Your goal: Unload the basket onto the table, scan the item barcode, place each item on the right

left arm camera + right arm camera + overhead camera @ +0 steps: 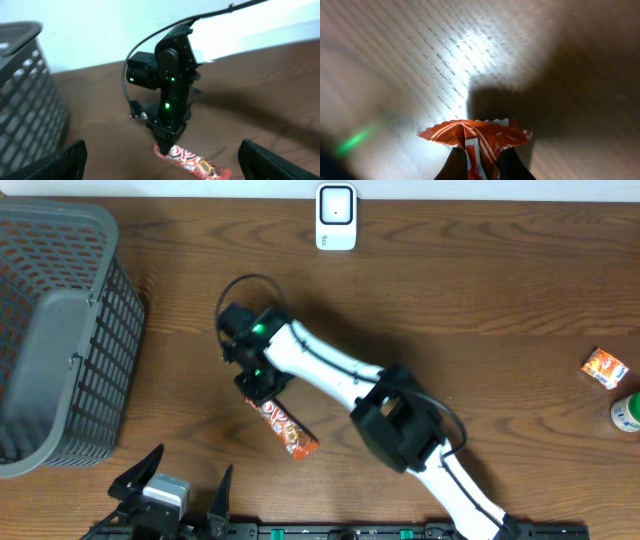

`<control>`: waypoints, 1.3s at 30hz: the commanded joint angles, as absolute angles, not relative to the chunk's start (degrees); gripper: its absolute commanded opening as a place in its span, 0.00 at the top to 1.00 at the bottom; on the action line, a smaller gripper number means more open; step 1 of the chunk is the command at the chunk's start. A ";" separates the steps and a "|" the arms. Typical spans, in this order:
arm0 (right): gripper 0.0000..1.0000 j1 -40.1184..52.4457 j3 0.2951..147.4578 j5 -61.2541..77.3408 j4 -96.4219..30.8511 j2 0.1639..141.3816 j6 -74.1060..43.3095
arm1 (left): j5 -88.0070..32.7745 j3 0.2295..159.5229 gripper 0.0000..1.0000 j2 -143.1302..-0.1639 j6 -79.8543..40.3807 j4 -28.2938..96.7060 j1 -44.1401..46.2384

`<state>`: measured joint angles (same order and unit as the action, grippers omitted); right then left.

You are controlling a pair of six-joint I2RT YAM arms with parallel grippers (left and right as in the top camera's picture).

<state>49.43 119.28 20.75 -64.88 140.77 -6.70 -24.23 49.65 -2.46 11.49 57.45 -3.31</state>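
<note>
The item is a red snack bar in a crinkled wrapper, lying flat on the wooden table left of centre. My right gripper reaches down over its upper end and is shut on that end. In the right wrist view the wrapper is pinched between the two dark fingers. From the left wrist view, the right gripper stands upright on the bar. My left gripper is open at the table's front edge, apart from the bar. A white scanner stands at the far edge.
A grey mesh basket fills the left side. A small red packet and a green-and-white bottle lie at the right edge. The right arm's white links cross the middle of the table diagonally.
</note>
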 commanded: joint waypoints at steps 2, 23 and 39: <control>0.99 42.19 119.57 43.97 -65.39 135.72 6.96 | -32.16 46.04 0.04 -3.01 10.17 53.34 -3.18; 0.99 30.13 119.57 43.55 -67.51 130.50 6.26 | -52.77 21.87 0.04 -26.59 -14.79 8.54 -0.58; 0.99 29.54 119.57 34.17 -65.67 129.82 -1.23 | -55.09 21.50 0.04 -61.21 -16.05 -15.77 18.35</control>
<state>30.35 119.20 36.49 -64.69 130.85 0.19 -53.56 21.61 -57.45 -15.29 -15.64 17.82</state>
